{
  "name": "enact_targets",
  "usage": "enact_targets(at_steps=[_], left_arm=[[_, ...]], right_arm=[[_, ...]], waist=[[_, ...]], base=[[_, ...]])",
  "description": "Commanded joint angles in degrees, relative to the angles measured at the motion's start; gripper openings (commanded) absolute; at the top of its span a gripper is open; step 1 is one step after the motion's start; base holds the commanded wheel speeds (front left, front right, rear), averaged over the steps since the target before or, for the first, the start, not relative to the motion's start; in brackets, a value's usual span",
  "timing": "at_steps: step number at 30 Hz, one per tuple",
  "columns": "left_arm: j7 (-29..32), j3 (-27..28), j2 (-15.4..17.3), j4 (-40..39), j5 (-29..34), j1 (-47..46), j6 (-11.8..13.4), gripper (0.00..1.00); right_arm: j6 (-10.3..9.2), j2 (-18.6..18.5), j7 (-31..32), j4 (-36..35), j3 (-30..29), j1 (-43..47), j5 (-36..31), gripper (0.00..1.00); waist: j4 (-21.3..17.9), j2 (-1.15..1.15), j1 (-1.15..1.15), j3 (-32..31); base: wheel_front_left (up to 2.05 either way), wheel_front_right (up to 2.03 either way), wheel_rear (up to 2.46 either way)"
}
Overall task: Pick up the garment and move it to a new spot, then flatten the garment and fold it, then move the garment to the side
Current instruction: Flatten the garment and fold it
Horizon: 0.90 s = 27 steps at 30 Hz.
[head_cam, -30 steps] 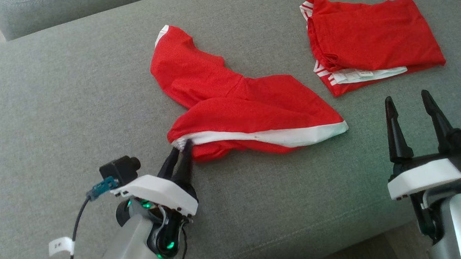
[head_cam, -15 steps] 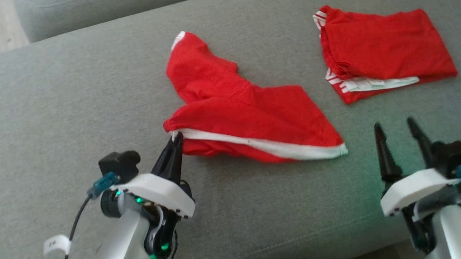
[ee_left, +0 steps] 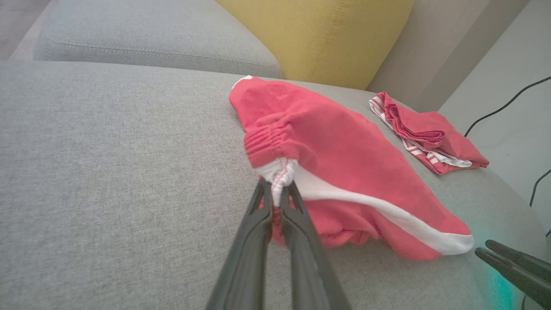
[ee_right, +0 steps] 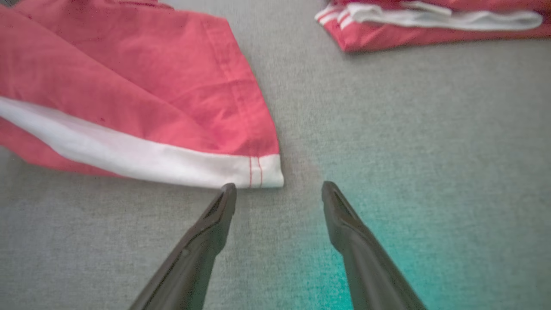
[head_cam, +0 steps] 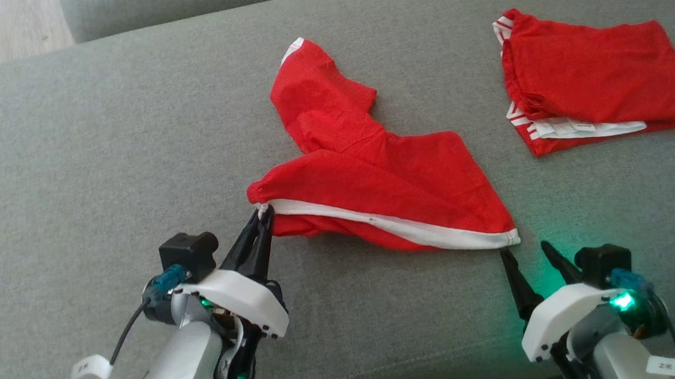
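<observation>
A red garment (head_cam: 366, 175) with a white band lies crumpled on the grey cushion (head_cam: 71, 174). My left gripper (head_cam: 263, 214) is shut on the garment's near left corner, pinching the white edge (ee_left: 282, 174) between its fingertips. My right gripper (head_cam: 526, 250) stands open just short of the garment's near right corner (ee_right: 262, 172), one fingertip almost touching the white hem. The garment (ee_left: 344, 159) rises slightly at the pinched corner.
A second red garment (head_cam: 594, 82), folded, lies at the far right of the cushion, also seen as a folded garment (ee_left: 426, 133). A yellow pillow (ee_left: 318, 34) stands behind. Another grey cushion (ee_left: 142, 30) lies beyond, and black cables (ee_left: 503, 103) hang at the right.
My left gripper has shut on the garment's left corner and drawn it up a little. My right gripper has moved down and left to the right corner. The head camera has shifted.
</observation>
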Motion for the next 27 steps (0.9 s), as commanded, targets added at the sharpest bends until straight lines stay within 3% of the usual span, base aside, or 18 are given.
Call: enact_targets(at_steps=[1,14,15,16,21,27], left_arm=[[-0.7,1.6,1.0,-2.0,0.6,-1.8,0.5,0.0],[-0.7,1.0,1.3,-2.7,1.3,-3.3,0.4,0.0],[-0.7,1.0,1.3,-2.6,1.3,-3.4,0.4,0.0],[-0.7,0.9,1.3,-2.5,1.2,-3.5,0.4,0.0],[-0.7,0.9,1.8,-2.3,1.6,-3.8,0.8,0.0],[-0.7,0.5,3.5,-2.7,2.9,-3.8,1.2,0.0]], right_arm=[[-0.05,-0.3,-1.0,-0.4,1.8,-2.6,0.5,1.0],[-0.05,-0.3,-4.2,8.4,4.2,-9.2,-2.1,1.0],[-0.05,-0.3,-4.0,9.0,4.7,-9.5,-1.9,0.82],[-0.05,-0.3,-4.0,10.0,5.1,-10.1,-1.8,0.0],[-0.05,-0.3,-4.5,10.8,4.3,-11.1,-2.6,0.0],[-0.05,-0.9,-6.8,5.4,-0.4,-12.3,-8.8,0.0]], waist=[[0.3,0.0,0.0,0.3],[2.3,0.0,0.0,2.5],[2.4,0.0,0.0,2.6],[2.5,0.0,0.0,2.5],[2.5,0.0,0.0,2.1],[2.7,0.0,0.0,0.1]], base=[[0.0,0.0,0.0],[0.0,0.0,0.0],[0.0,0.0,0.0],[0.0,0.0,0.0],[0.0,0.0,0.0],[0.0,0.0,0.0]])
